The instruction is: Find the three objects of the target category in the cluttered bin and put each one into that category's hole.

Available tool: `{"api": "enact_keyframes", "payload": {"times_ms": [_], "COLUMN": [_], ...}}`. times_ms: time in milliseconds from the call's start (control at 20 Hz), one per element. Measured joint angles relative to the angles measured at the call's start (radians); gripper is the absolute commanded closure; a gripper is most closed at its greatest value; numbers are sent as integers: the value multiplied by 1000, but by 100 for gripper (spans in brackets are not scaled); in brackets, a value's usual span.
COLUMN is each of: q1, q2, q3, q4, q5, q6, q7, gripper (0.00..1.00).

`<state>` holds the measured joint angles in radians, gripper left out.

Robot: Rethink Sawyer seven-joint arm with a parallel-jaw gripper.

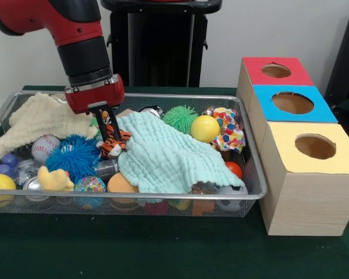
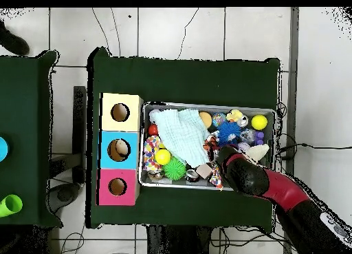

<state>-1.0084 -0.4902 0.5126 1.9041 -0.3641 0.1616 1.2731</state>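
Gripper [image 1: 110, 135] closed around orange striped tiger toy [image 1: 112, 146] inside wire mesh bin [image 1: 253, 174]

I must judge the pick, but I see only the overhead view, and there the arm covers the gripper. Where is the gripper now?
Observer: In the front view the gripper is down in the wire mesh tray, right at a small orange tiger toy with black stripes.
Operator: What lies beside this toy?
Observer: The mint green cloth touches it on one side, and the blue spiky ball sits on the other.
Operator: Is the toy gripped already?
Observer: I cannot tell that from the front view. The toy sits low among the clutter, not raised clear of the other things.
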Motion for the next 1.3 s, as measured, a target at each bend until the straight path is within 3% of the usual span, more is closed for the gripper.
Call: {"api": "enact_keyframes", "payload": {"times_ms": [350, 850, 1300], "q1": [35, 137, 170], "q2": [-22, -90, -131], "q3": [-33, -92, -115], "q4": [2, 7, 41], "q5": [21, 78, 122], "q6": [0, 0, 0], "q7": [0, 0, 0], "gripper": [100, 100, 100]}}
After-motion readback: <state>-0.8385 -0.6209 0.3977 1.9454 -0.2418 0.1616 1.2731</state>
